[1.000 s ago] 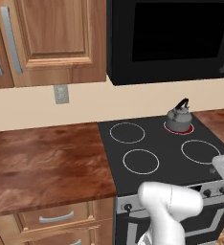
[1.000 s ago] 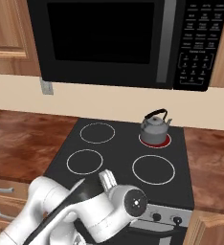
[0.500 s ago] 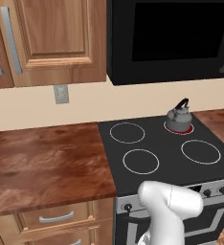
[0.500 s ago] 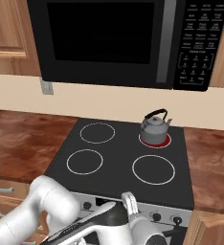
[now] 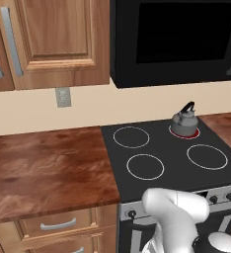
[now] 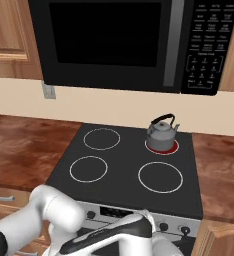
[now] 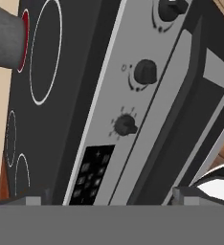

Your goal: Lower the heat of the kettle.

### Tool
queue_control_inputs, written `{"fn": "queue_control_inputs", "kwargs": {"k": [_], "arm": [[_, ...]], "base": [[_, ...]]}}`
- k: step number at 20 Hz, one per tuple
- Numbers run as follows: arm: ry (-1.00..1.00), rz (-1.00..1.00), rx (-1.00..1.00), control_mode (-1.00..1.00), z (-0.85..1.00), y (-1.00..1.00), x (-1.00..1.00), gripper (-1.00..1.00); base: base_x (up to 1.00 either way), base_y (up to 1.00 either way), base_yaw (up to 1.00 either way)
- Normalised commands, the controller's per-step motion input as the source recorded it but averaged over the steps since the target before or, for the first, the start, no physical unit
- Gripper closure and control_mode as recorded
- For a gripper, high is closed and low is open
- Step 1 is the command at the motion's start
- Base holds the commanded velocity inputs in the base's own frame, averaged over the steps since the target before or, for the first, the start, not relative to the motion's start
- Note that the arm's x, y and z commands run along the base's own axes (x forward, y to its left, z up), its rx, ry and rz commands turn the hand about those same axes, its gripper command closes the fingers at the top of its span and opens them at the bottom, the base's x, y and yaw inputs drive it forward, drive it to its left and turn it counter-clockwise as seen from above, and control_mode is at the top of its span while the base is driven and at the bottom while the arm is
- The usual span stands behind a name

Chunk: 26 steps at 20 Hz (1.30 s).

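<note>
The stove (image 6: 124, 172) is the largest thing here, a black glass cooktop with four burner rings set into a brown wood-grain counter (image 5: 48, 168) under a black microwave (image 6: 114, 42), with a grey control panel (image 7: 128, 110) along its front edge. On the cooktop, the burner at about 1 o'clock in the right base view glows red (image 6: 162, 146), and the kettle (image 6: 161, 131) stands upright on it, which is why its heat is set by one of the front knobs and not by touching the kettle itself. The white arm (image 6: 54, 220) is folded low in front of the stove, so that the hand looks along the panel from close by. In the rolled hand view three dark knobs run up the panel: one near 1 o'clock at the top edge (image 7: 172, 7), a middle one (image 7: 145, 72) and a lower one close to centre (image 7: 125, 125), above a dark keypad (image 7: 90, 174). The gripper (image 7: 106, 201) shows just two grey finger tips (image 7: 32, 200) at the bottom edge, well apart, so the jaws stand spread and pinch nothing. By my judgement the step in hand is the approach to a knob; which knob serves the red burner I cannot tell.
</note>
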Motion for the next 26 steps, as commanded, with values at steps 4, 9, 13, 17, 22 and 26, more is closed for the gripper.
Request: {"fn": "queue_control_inputs", "kwargs": {"k": [4, 9, 13, 17, 22, 26], "arm": [[-0.02, 0.00, 0.00, -1.00, -0.22, -0.25, 0.11, -1.00], [-0.07, 0.00, 0.00, -1.00, -0.13, -0.12, 0.18, -1.00], [-0.11, 0.00, 0.00, -1.00, -0.07, -0.04, 0.18, -1.00], [-0.11, 0.00, 0.00, -1.00, -0.13, 0.00, 0.14, -1.00], [-0.13, 0.00, 0.00, -1.00, -0.14, 0.00, 0.12, -1.00], [-0.14, 0.00, 0.00, -1.00, -0.09, -0.01, 0.10, -1.00]], "base": [[0.00, 0.00, 0.00], [0.00, 0.00, 0.00], [0.00, 0.00, 0.00], [0.00, 0.00, 0.00], [0.00, 0.00, 0.00], [0.00, 0.00, 0.00]]}}
